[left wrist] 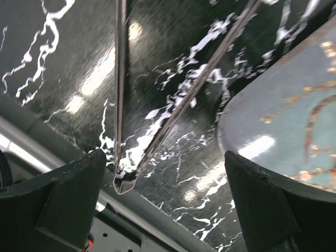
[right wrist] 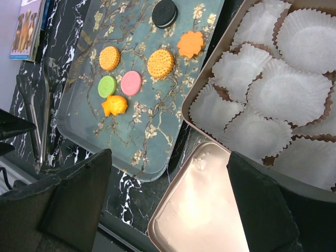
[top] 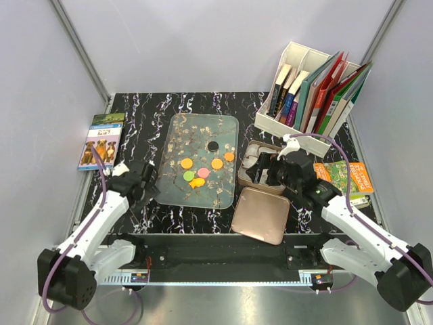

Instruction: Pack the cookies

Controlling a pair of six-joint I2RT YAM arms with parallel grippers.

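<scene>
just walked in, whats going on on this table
Two robot arms are set to pack cookies, and nothing is held yet. The seven cookies lie on the flowered tray. The tin of white paper cups beside it is open, with its lid lying in front. The left pincer is open over the tongs next to the tray. The right pincer hangs open above the tin and lid. The cups in view are empty.

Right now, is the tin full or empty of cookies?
Empty: the white paper cups visible in the tin hold nothing, and all seven cookies sit on the floral tray.
</scene>
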